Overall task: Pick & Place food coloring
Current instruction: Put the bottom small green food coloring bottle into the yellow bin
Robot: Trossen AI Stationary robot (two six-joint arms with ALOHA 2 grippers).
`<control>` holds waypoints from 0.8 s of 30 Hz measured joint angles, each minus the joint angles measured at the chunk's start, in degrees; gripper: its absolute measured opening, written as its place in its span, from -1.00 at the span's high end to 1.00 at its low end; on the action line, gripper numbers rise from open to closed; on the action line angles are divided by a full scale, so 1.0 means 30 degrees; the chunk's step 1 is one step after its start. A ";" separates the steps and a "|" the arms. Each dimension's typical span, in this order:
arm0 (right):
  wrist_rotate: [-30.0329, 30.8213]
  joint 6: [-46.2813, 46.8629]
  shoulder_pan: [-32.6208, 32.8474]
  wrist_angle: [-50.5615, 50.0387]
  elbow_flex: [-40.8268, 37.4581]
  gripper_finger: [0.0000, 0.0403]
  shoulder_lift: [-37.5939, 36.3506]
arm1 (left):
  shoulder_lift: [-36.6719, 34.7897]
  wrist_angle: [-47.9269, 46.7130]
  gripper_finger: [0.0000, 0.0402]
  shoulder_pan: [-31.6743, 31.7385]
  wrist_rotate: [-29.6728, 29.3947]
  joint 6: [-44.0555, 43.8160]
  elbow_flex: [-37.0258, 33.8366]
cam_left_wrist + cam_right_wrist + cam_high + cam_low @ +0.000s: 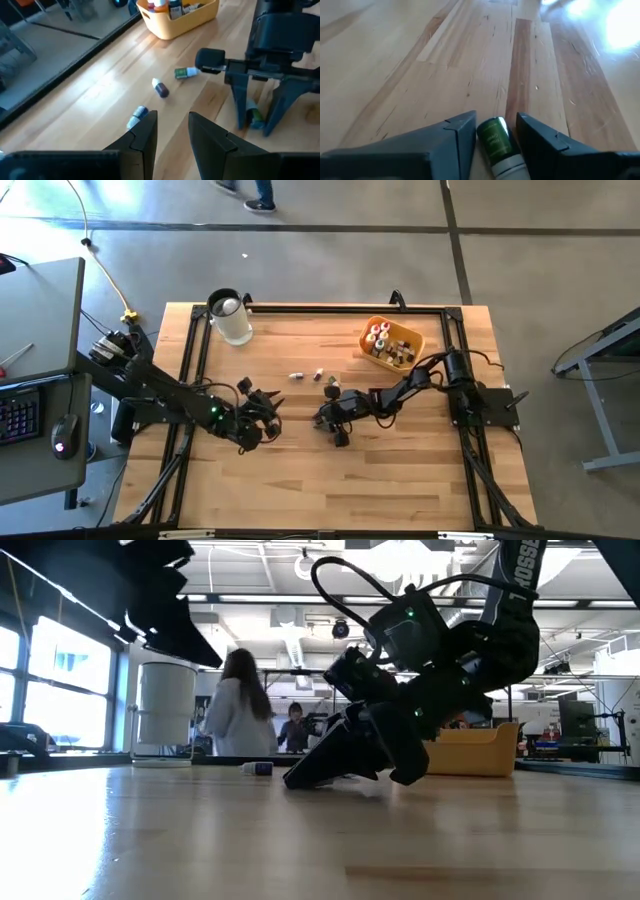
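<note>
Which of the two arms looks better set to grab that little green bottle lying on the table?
The right one. Its gripper is down at the table with the green bottle already between its jaws, whereas the left gripper sits off to the side, open.

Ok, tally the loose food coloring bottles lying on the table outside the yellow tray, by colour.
Green: 2, the free green bottle and the flanked green bottle between the right tool's fingers
Dark: 1, the dark bottle
Blue: 1, the blue bottle
Total: 4

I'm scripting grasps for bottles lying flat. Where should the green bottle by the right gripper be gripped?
Across its round body, coming straight down. The small green bottle with a white cap lies flat on the wooden table, and the right gripper already straddles it, though at a slant.
</note>
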 joint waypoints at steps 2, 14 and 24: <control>0.0247 -0.0004 0.0104 0.0002 0.0000 0.38 0.0000 | 0.0300 0.0421 0.48 -0.0004 0.0125 -0.0173 0.0006; 0.2907 0.0366 0.0271 -0.4733 -0.0096 0.67 -0.4117 | 0.2913 0.4299 0.48 -0.0058 0.1747 -0.0224 0.0000; 1.4288 0.2391 -0.0094 -2.0585 -0.0030 0.66 -1.4259 | 0.3104 0.4956 0.47 -0.0058 0.2602 -0.0209 0.0007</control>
